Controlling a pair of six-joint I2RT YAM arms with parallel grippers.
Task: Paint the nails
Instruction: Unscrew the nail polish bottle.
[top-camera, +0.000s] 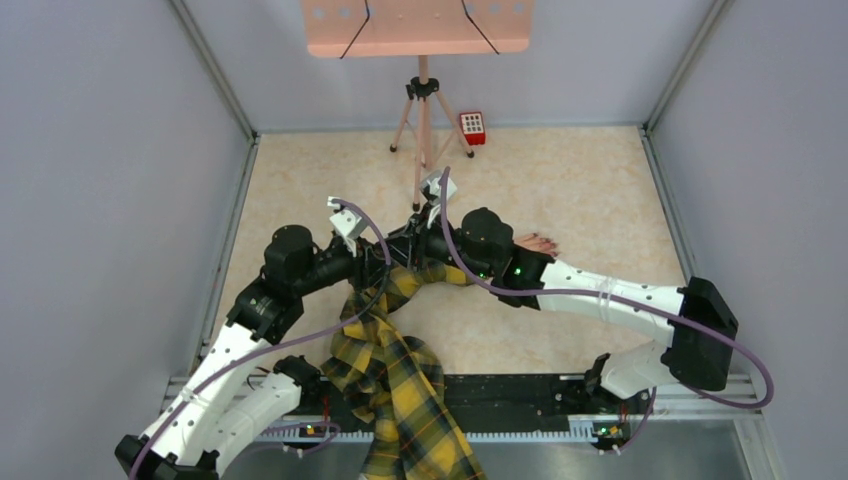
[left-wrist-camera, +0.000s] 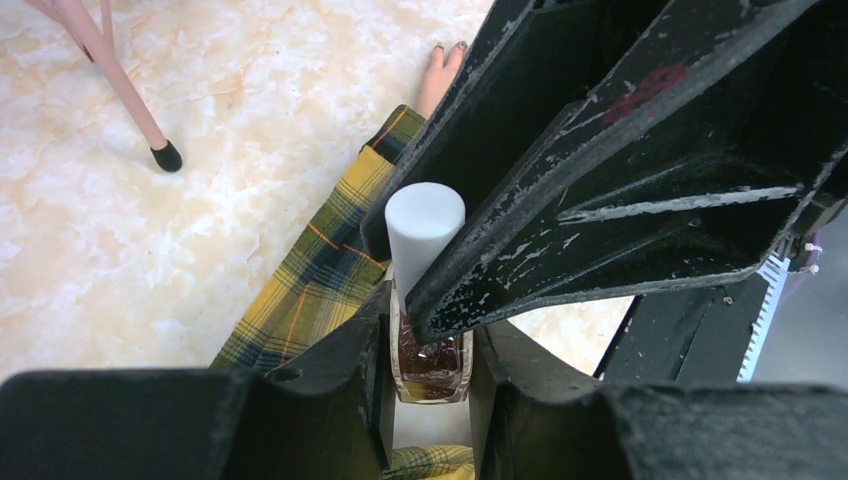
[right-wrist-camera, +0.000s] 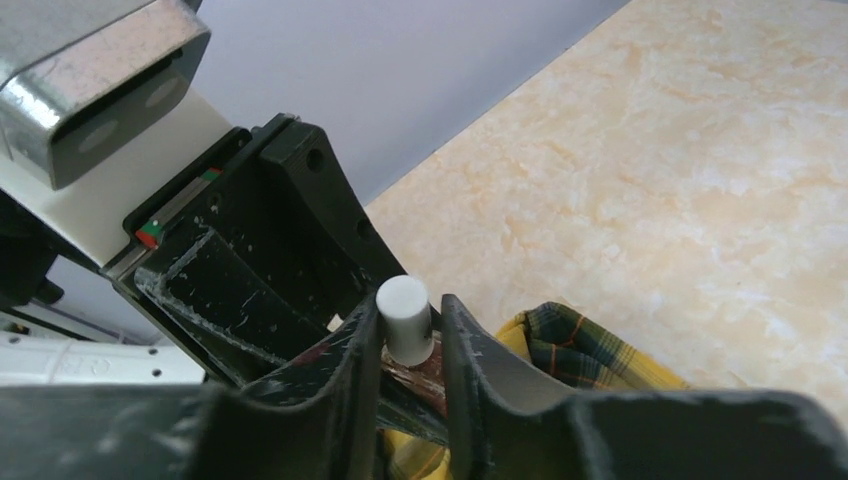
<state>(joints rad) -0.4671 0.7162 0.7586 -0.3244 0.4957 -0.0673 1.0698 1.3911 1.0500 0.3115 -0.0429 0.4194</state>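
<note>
Two tools on one small polish bottle (left-wrist-camera: 432, 368), raised above the plaid sleeve (top-camera: 395, 370): left tool (left-wrist-camera: 430, 340) pinched narrow on the glass body, right tool (right-wrist-camera: 408, 316) closed, by the look of both wrist views, around the white cap (left-wrist-camera: 424, 225). Reads as the recapping step, with brushing already done. Nails (left-wrist-camera: 438, 48) well apart from the bottle, on the pale mannequin hand (top-camera: 537, 243) lying on the table (top-camera: 600, 180) beyond the sleeve cuff, dark at the tips, partly hidden by the right arm in the overhead view. Several ways to spoil things from here. Could spin the whole bottle between the smooth black fingers, rather than tighten the thread, by twisting too hard against so narrow a pinch. Could yank the bottle free and drop it onto the cloth by lifting on a half-tightened thread. Might tilt the opened glass and spill dark red polish over the yellow checks directly below. Could also nudge the mannequin hand out of place with the right forearm, just beside it in the overhead view, and so smudge the painted nails. Cannot tell cap tightness from these views.
</note>
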